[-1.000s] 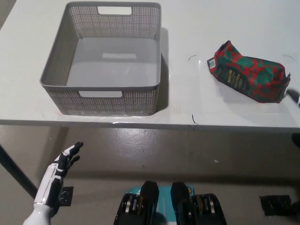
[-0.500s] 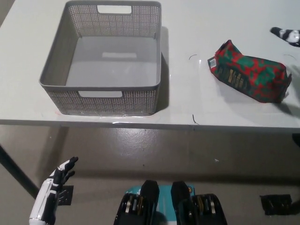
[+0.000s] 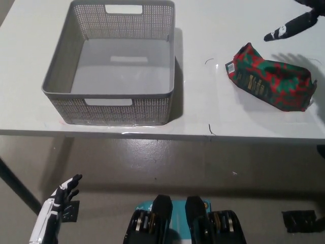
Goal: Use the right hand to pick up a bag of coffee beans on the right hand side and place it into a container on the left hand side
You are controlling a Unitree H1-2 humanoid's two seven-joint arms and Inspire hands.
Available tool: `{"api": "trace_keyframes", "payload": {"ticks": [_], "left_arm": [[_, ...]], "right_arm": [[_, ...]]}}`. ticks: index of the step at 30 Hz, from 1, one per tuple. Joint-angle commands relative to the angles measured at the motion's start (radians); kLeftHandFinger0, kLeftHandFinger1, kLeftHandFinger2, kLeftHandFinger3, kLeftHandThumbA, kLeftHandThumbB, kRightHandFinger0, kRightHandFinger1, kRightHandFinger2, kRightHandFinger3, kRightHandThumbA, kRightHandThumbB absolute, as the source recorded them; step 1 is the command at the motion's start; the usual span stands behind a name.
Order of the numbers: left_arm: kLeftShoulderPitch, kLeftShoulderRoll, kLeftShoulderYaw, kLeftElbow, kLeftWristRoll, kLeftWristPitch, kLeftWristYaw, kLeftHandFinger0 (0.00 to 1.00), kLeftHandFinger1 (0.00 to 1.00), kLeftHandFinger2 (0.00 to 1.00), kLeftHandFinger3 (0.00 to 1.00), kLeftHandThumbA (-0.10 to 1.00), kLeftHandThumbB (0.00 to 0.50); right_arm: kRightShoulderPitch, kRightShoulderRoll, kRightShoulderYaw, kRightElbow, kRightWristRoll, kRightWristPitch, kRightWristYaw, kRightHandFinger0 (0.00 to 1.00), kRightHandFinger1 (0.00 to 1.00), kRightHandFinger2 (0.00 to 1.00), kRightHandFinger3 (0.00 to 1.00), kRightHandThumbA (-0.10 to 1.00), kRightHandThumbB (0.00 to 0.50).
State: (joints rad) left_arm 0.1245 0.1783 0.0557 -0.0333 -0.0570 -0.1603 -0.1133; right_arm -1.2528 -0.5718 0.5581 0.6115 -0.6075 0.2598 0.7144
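Now basket (image 3: pixel 66 61) holds nothing; coffee bag (image 3: pixel 269 79) on table (image 3: pixel 213 109), R side.

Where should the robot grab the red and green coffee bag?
Probably around the middle of the coffee bag, coming down from above. It lies flat and long on the table, so fingers can close across its narrow width. The right hand hovers just beyond it, holding nothing.

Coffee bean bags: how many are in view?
1. The red-and-green coffee bag lies on the white table, right of the empty grey basket; none appear hidden.
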Motion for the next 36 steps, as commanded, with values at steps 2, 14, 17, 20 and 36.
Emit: {"api": "trace_keyframes", "payload": {"ticks": [2,14,17,20,36], "left_arm": [[0.021,0.029,0.024,-0.042,-0.039,-0.079,-0.019,1.00,1.00,1.00,1.00,1.00,0.229],[0.038,0.028,0.029,-0.027,-0.049,-0.105,-0.024,1.00,1.00,1.00,1.00,1.00,0.226],[0.042,0.027,0.031,-0.022,-0.061,-0.112,-0.027,1.00,1.00,1.00,1.00,1.00,0.232],[0.051,0.028,0.034,-0.025,-0.063,-0.112,-0.025,1.00,1.00,1.00,1.00,1.00,0.247],[0.096,0.026,0.045,-0.035,-0.079,-0.126,-0.032,1.00,1.00,1.00,1.00,1.00,0.245]], "right_arm": [[-0.198,0.034,0.106,0.152,-0.072,-0.041,0.191,1.00,1.00,1.00,1.00,1.00,0.500],[-0.222,0.093,0.120,0.296,-0.015,-0.069,0.263,1.00,1.00,1.00,1.00,1.00,0.500],[-0.220,0.107,0.152,0.313,-0.050,-0.114,0.255,1.00,1.00,1.00,1.00,1.00,0.500],[-0.216,0.141,0.162,0.359,-0.064,-0.092,0.237,1.00,1.00,1.00,1.00,1.00,0.500],[-0.145,0.215,0.324,0.523,-0.188,-0.221,0.078,1.00,1.00,1.00,1.00,1.00,0.500]]}}
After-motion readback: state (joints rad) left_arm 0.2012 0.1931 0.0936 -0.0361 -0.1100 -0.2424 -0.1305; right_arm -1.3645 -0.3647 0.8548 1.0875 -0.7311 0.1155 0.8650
